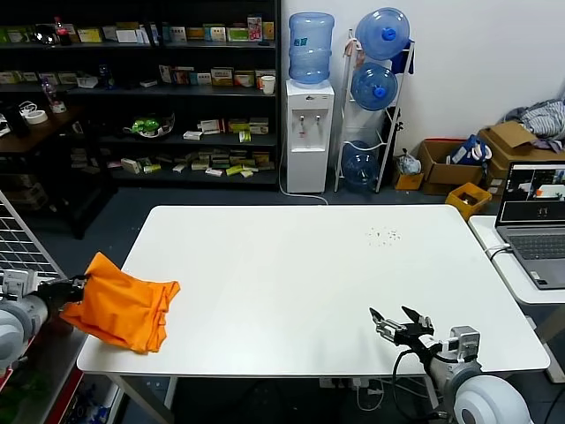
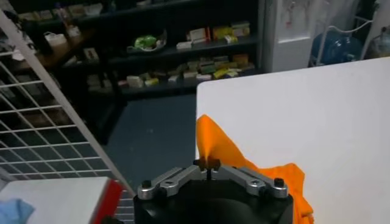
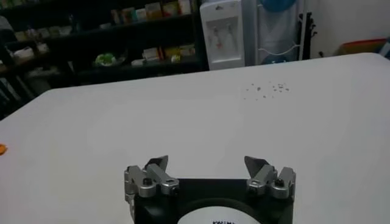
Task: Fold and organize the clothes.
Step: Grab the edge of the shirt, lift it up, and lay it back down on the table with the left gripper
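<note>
The orange T-shirt [image 1: 124, 307] lies bunched at the front left corner of the white table [image 1: 309, 274], partly hanging over the left edge. My left gripper [image 1: 81, 284] is shut on one pulled-up edge of the shirt, just off the table's left edge; in the left wrist view the fingertips pinch an orange peak of the T-shirt [image 2: 213, 143] at the gripper [image 2: 208, 164]. No lettering shows on the shirt. My right gripper [image 1: 399, 320] is open and empty, low over the table's front right; in the right wrist view the gripper [image 3: 207, 163] has only bare table before it.
A white wire rack [image 2: 42, 122] stands close to my left arm. A laptop [image 1: 534, 221] sits on a side table to the right. Dark specks [image 1: 384, 235] dot the tabletop far right. Shelves, a water dispenser [image 1: 309, 115] and boxes stand beyond.
</note>
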Robot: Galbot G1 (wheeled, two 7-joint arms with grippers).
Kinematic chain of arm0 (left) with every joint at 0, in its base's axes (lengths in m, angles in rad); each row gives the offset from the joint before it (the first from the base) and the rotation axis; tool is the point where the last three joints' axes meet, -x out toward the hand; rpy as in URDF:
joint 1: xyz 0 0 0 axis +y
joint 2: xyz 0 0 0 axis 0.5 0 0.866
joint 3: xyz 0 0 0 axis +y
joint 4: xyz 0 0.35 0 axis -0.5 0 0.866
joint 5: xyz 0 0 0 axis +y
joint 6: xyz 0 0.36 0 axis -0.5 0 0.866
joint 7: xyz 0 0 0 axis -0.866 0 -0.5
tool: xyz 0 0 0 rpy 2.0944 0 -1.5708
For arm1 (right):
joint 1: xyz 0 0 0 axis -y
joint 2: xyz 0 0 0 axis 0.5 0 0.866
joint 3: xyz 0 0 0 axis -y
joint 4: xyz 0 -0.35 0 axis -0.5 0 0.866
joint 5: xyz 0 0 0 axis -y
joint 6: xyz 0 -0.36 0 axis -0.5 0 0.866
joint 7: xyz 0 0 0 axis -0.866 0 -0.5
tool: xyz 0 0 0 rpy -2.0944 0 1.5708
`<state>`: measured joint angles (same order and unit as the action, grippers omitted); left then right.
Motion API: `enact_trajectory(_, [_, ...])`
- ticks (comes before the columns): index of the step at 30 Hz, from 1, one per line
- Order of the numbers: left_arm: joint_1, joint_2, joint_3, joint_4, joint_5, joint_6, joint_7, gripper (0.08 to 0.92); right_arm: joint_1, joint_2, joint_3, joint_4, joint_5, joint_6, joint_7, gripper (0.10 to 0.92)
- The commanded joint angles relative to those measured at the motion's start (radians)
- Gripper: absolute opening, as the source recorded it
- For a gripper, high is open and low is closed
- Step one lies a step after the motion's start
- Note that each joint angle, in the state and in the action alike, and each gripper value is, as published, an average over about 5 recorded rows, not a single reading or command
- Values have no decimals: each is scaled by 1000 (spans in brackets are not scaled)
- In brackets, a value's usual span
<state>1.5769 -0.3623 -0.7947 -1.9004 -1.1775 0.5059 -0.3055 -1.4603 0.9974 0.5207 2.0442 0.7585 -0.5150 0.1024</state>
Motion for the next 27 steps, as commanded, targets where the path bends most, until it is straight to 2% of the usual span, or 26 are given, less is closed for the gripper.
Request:
enact_trajectory(1, [23, 38, -43, 41, -31, 9, -10, 93, 2, 11, -5, 2, -14, 2, -3, 823])
enact_trajectory(6, [-45, -54, 74, -95, -141, 8, -107, 93, -18, 31, 3, 11, -37, 0, 1, 823])
enact_trajectory(10, [-275, -213, 397, -234, -308, 23, -254, 93, -61, 63, 31, 28, -60, -5, 11, 823])
enact_trajectory(12, [-407, -311, 578, -255, -358, 28, -336, 93, -87, 78, 52, 38, -70, -7, 15, 823])
enact_trajectory(14, [-544, -423, 738, -226, -380, 28, -404, 93, -115, 95, 75, 49, -82, -9, 19, 823])
enact_trajectory(19, [-816, -672, 974, -33, -378, 21, -446, 93, -169, 137, 119, 75, -106, -15, 26, 823])
enact_trajectory(23, [-936, -789, 1059, 100, -353, 20, -441, 93, -192, 159, 136, 89, -113, -18, 30, 823])
enact_trajectory(27, [-989, -877, 1090, 190, -319, 20, -437, 93, -197, 166, 140, 91, -115, -19, 32, 823])
